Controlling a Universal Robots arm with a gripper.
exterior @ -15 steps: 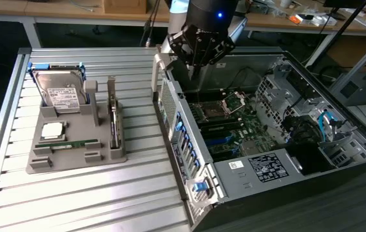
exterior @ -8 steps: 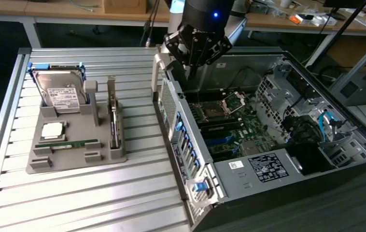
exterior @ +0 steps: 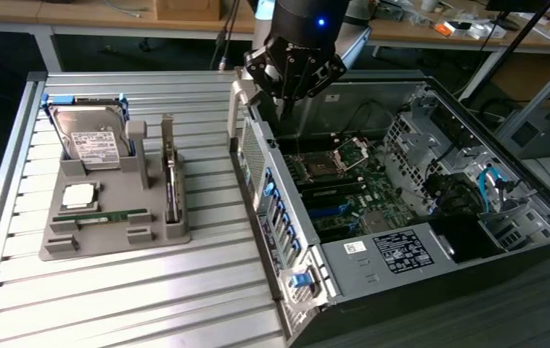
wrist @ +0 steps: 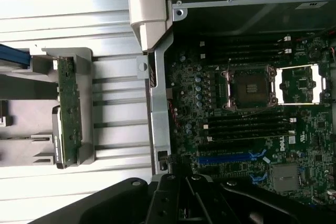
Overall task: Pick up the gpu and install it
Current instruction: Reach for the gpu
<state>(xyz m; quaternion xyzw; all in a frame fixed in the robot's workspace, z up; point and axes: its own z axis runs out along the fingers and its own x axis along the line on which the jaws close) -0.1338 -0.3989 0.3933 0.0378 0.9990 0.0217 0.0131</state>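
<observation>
Presently, fingers: closed on nothing, tips together and empty.
Gripper (exterior: 292,85): hangs over the rear corner of the open computer case (exterior: 252,156), above its edge.
Gpu (exterior: 170,181): stands on edge in a slot of the grey holder tray (exterior: 110,243) on the slatted table (exterior: 110,304), beside the case and well apart from the gripper; not yet picked up.
Step in hand: by my reading, the reach toward the card.
Doing it well: the jaws need to part before they come down; take the card by its bare top edge, square to the board, and draw it straight up so it clears the slot walls.
Neighbours to spare: hard drive (exterior: 91,141), RAM stick (exterior: 101,217).
Target area: motherboard (wrist: 210,103), with a blue slot (wrist: 226,157).
Writing: a white mark on the motherboard looks like a Dell logo (wrist: 290,141); the black case label (exterior: 401,250) and the drive's white label are too small to read.
</observation>
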